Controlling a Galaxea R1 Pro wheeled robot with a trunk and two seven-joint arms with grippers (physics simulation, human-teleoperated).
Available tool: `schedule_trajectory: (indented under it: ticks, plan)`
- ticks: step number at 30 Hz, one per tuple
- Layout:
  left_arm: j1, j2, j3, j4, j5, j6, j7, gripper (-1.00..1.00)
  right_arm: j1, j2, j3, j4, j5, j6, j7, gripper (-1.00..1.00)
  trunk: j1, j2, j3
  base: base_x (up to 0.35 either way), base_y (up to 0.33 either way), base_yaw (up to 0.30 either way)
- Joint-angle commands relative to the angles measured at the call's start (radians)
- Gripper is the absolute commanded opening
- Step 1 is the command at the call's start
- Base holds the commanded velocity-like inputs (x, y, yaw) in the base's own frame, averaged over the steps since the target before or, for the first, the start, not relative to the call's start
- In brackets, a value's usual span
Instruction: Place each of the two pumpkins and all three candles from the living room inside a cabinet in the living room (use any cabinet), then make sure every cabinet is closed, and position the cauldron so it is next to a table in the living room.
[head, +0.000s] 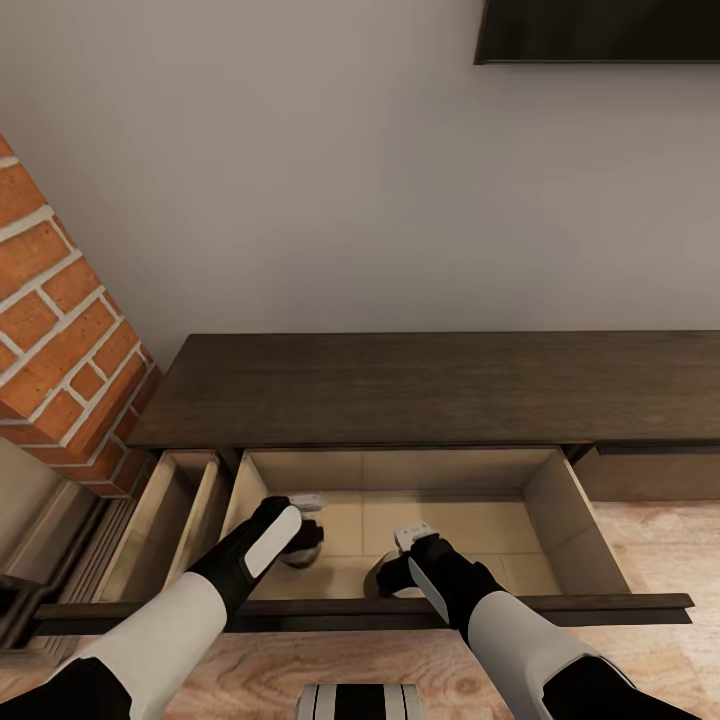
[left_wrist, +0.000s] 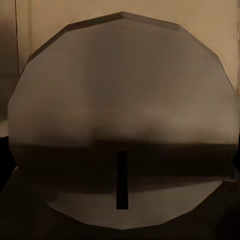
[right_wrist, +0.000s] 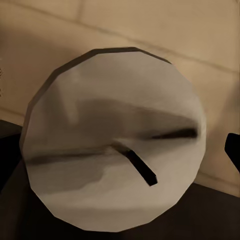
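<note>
Both your arms reach down into the wide open drawer (head: 560, 510) of the long dark-brown cabinet (head: 440, 390), which stands against the grey wall beside the brick fireplace (head: 60, 330). A narrower drawer (head: 165, 520) at the fireplace end is also pulled out, pale wood inside. The dark lower edge of the wall TV (head: 600, 35) sits at the top of the head view.

Left claw (head: 305, 520): it is over a pale, round-topped candle, whose dark lower part just shows beneath the claw in the head view. In the left wrist view the left candle (left_wrist: 122, 135) appears end-on, a faceted disc with a short dark wick, very close to the camera. You cannot tell from any view whether the claw is gripping it or open.

Right claw (head: 405, 555): it is over a second candle on the drawer floor near the front panel. The right wrist view shows the right candle (right_wrist: 115, 145) end-on with a bent dark wick, the light drawer floor behind it. One dark fingertip (right_wrist: 232, 147) shows at the frame edge, apart from the candle; the claw's state cannot be told.
</note>
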Motion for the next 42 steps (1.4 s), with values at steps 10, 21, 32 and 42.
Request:
schedule_trajectory:
  ticks: [10, 21, 32, 42]
  plan:
    - [0.001, 0.000, 0.000, 0.000, -0.005, 0.027, 0.000, -1.00, 0.001, 0.000, 0.000, -0.093, 0.000, -0.002, 0.028, 1.00, 0.000, 0.000, 0.000, 0.000, 0.000, 0.000]
    - [0.001, -0.001, -0.001, 0.006, -0.005, 0.033, 0.002, -1.00, 0.003, 0.000, 0.001, -0.116, 0.000, -0.001, 0.034, 1.00, 0.000, 0.000, 0.000, 0.000, 0.000, 0.000]
    - [0.006, -0.015, -0.003, 0.043, 0.000, 0.084, 0.099, -1.00, 0.002, 0.000, 0.000, -0.118, 0.000, 0.001, 0.034, 1.00, 0.000, 0.000, 0.000, 0.000, 0.000, 0.000]
    - [0.008, -0.029, -0.001, 0.205, 0.001, 0.056, 0.032, -1.00, 0.003, 0.000, 0.000, -0.118, 0.000, 0.001, 0.034, 1.00, 0.000, 0.000, 0.000, 0.000, 0.000, 0.000]
